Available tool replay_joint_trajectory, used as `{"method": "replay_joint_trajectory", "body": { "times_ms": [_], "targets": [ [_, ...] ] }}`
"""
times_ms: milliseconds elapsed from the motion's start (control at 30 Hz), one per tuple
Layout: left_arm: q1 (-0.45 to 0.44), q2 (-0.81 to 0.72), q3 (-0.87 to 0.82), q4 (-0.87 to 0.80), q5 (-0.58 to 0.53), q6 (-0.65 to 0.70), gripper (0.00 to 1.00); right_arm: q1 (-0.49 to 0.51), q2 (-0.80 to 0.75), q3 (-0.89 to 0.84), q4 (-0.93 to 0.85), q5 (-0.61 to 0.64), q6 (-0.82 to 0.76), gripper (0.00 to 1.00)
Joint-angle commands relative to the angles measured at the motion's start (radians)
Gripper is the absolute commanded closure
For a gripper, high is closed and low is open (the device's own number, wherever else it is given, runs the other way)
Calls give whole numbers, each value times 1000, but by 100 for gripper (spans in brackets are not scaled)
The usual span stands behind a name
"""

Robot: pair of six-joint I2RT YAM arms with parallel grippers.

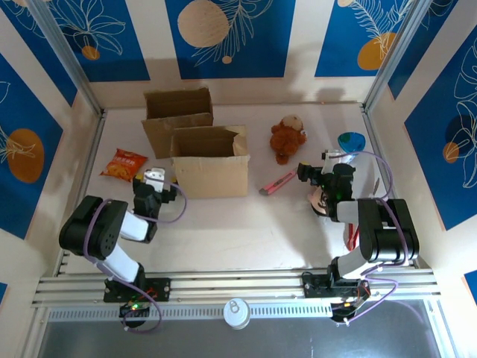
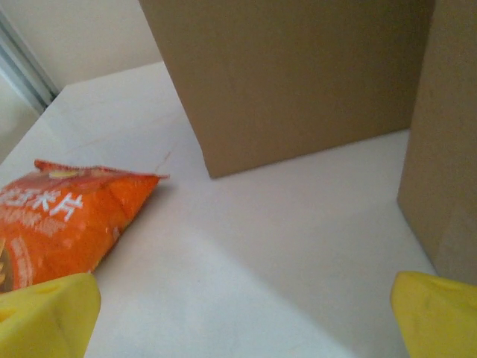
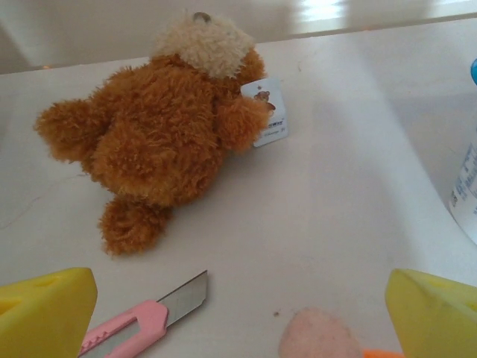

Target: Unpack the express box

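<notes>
The brown cardboard express box (image 1: pixel 211 162) stands open at the table's middle left, and its side wall (image 2: pixel 446 142) fills the right of the left wrist view. A second open cardboard box (image 1: pixel 177 113) stands behind it, its front wall (image 2: pixel 298 74) straight ahead. My left gripper (image 1: pixel 153 181) sits just left of the front box, open, with bare table between its yellow fingertips (image 2: pixel 45 319). My right gripper (image 1: pixel 309 175) is open too, low over the table right of the box, nothing between its fingertips (image 3: pixel 436 313).
An orange snack bag (image 1: pixel 123 164) (image 2: pixel 59 216) lies left of the boxes. A brown teddy bear (image 1: pixel 287 138) (image 3: pixel 164 134), a pink utility knife (image 1: pixel 277 183) (image 3: pixel 141 321) with its blade out, a blue-capped bottle (image 1: pixel 350 142) and a small pink object (image 3: pixel 320 335) lie on the right.
</notes>
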Motion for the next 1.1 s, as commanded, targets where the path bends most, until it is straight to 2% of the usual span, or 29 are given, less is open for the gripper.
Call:
{"method": "replay_joint_trajectory", "body": {
  "times_ms": [0,33,100,300,600,700,1067],
  "targets": [
    [82,-33,115,-172,142,-53,1,-6,12,11,-19,-73,-13,1],
    [114,-38,132,-222,202,-74,1,-4,12,12,-20,-67,-14,1],
    [133,-36,114,-183,245,-85,1,4,13,14,-22,-53,-18,1],
    [133,-39,110,-178,231,-84,0,25,10,9,-18,-3,-28,1],
    [132,-38,113,-183,235,-81,0,22,10,13,-20,-11,-26,1],
    [132,-38,126,-210,286,-64,0,22,10,12,-19,-11,-26,1],
    [133,-38,119,-195,288,-65,0,21,10,13,-20,-11,-26,1]
  ]
}}
